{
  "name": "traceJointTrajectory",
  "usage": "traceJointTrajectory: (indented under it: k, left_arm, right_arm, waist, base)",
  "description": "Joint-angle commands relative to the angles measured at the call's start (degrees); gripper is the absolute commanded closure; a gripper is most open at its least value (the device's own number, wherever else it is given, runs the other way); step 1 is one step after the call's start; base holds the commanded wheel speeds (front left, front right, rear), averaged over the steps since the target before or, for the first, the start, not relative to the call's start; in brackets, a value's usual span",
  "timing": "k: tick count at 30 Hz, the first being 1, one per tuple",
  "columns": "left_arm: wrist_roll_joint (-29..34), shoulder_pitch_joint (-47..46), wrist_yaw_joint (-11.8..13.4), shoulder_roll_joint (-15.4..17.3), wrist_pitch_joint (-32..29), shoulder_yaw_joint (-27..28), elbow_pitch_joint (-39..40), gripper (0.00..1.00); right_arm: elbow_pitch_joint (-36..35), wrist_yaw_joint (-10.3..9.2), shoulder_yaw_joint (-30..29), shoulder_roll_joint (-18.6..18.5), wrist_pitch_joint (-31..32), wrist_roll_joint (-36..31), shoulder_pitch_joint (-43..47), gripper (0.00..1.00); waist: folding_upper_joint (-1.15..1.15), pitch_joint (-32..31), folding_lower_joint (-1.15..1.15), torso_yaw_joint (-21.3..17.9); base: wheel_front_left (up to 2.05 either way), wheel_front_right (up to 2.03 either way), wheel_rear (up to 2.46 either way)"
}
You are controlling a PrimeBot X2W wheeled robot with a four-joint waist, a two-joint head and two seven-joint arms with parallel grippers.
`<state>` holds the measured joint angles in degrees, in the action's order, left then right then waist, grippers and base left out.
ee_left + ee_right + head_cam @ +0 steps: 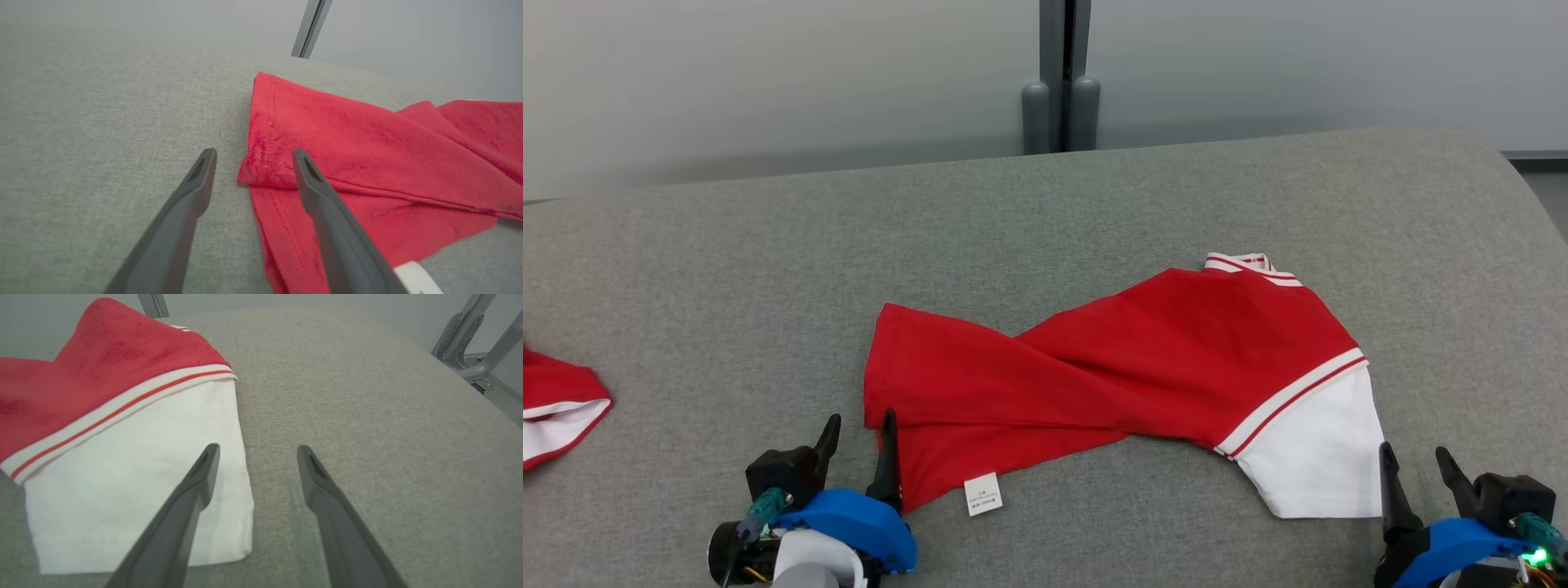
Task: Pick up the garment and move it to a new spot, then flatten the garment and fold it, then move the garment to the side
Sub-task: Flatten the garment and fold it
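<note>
Loosely folded garment (1143,367) lies between gaping left pincer (861,416) and right pincer (1413,449).

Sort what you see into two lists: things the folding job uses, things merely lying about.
Job: red and white shirt; left gripper; right gripper; grey fabric surface.
Lying about: second red and white garment at left edge; grey post behind.
</note>
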<state>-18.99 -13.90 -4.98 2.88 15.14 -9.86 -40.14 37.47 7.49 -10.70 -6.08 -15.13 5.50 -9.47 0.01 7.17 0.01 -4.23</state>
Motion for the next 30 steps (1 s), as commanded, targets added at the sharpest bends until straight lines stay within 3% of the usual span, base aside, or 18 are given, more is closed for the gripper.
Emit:
traceJointTrajectory:
  k: [1,7,8,9,10,21,27,29,30]
  left_arm:
    - [-0.29,-1.98,-0.36,0.02,0.02,0.49,-1.10,0.00]
    - [-0.04,-5.30,-1.55,0.02,0.02,1.24,-5.27,0.00]
    - [0.20,-5.53,-1.63,0.03,0.01,1.49,-5.68,0.22]
    - [0.52,-5.71,-1.73,0.02,0.01,1.70,-6.04,0.56]
    - [0.63,-5.86,-1.87,-0.01,0.01,1.83,-6.39,1.00]
    - [-0.24,0.84,-2.30,0.01,0.01,3.47,2.82,1.00]
    - [-1.05,7.09,0.58,0.01,0.01,3.77,5.20,1.00]
    - [-0.72,8.03,1.42,0.01,0.02,4.01,4.64,0.54]
    - [-0.67,8.75,1.91,0.01,0.01,4.12,3.81,0.05]
  right_arm:
    - [-0.40,0.01,0.41,0.01,-0.02,-0.08,-0.89,0.00]
    - [-0.98,0.01,1.58,-0.26,-0.02,1.04,-2.19,0.00]
    - [-1.07,0.01,1.75,-0.31,-0.02,1.22,-2.22,0.00]
    - [-1.08,0.01,1.71,-0.34,-0.02,1.36,-2.18,0.00]
    - [-1.15,0.01,1.69,-0.38,-0.02,1.43,-2.22,0.00]
    - [-5.96,0.01,2.07,1.03,-0.02,1.33,-0.15,0.00]
    - [-7.91,0.01,4.48,2.01,-0.02,1.04,1.47,0.00]
    - [-8.41,0.01,5.18,2.31,-0.02,0.93,1.61,0.00]
    - [-8.57,0.01,5.41,2.46,-0.02,0.88,1.68,0.00]
  waist:
    - [-0.01,0.45,-0.01,-0.33]
    - [-0.01,2.27,-0.01,-1.47]
    - [-0.01,2.45,-0.01,-1.62]
    - [-0.01,2.55,-0.01,-1.73]
    - [-0.01,2.68,-0.01,-1.81]
    - [-0.01,-1.47,-0.01,0.29]
    - [-0.01,-4.45,-0.01,1.70]
    - [-0.01,-5.00,-0.01,1.84]
    - [-0.01,-5.24,-0.01,1.86]
  base:
    - [0.00,0.00,0.00]
    - [0.00,0.00,0.00]
    - [0.00,0.00,0.00]
    - [0.00,0.00,0.00]
    - [0.00,0.00,0.00]
    - [0.00,0.00,0.00]
    - [0.00,0.00,0.00]
    - [0.00,0.00,0.00]
    - [0.00,0.00,0.00]
